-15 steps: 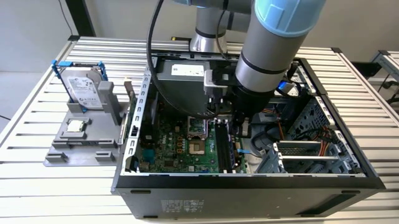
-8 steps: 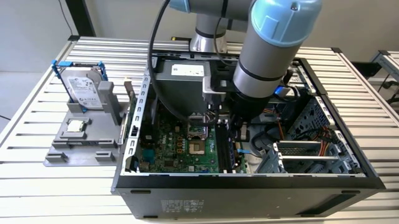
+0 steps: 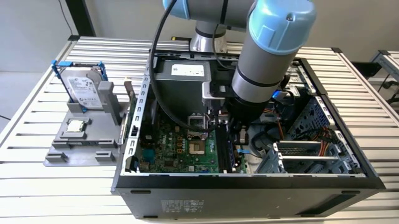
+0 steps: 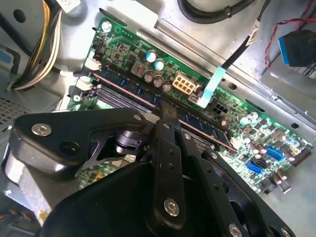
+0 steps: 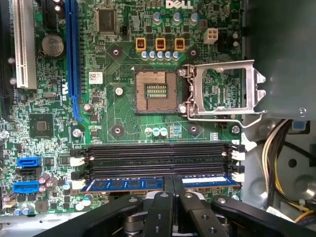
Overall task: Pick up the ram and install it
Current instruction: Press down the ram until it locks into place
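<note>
First wrist view, jaws closed together and pushing on the ram (image 5: 123, 184), seated along a motherboard (image 5: 118, 123) slot

Exterior high, wide; both wrist views near motherboard (image 5: 123, 123).

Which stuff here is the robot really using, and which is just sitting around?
Part of the job:
- the ram, standing in a slot on the motherboard
- the gripper, fingers closed together and pushing on the ram's top edge

Just sitting around:
- hard drive in the grey stand outside the case
- processor chip on that stand
- open processor socket
- bundled cables
</note>
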`<state>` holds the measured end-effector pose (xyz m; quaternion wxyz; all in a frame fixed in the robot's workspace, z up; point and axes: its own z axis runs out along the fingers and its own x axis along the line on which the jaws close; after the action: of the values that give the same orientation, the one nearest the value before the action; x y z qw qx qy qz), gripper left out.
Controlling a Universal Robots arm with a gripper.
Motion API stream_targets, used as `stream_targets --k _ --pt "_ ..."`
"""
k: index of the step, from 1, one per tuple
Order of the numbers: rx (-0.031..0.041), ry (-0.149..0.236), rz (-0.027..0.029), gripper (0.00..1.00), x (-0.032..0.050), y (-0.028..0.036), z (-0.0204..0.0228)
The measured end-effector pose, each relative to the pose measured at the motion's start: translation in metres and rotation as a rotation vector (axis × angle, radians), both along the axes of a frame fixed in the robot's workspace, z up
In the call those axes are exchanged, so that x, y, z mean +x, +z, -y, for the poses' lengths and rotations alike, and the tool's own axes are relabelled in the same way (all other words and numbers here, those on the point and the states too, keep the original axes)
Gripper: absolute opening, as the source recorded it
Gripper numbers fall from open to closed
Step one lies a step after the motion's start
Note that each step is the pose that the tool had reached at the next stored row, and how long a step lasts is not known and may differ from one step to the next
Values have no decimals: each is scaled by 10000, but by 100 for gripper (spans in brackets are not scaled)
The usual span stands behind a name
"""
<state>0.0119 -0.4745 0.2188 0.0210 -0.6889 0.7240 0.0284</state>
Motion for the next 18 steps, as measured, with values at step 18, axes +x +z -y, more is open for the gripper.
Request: stream_targets --k 18 --pt "17 0 4 0 1 585 -6"
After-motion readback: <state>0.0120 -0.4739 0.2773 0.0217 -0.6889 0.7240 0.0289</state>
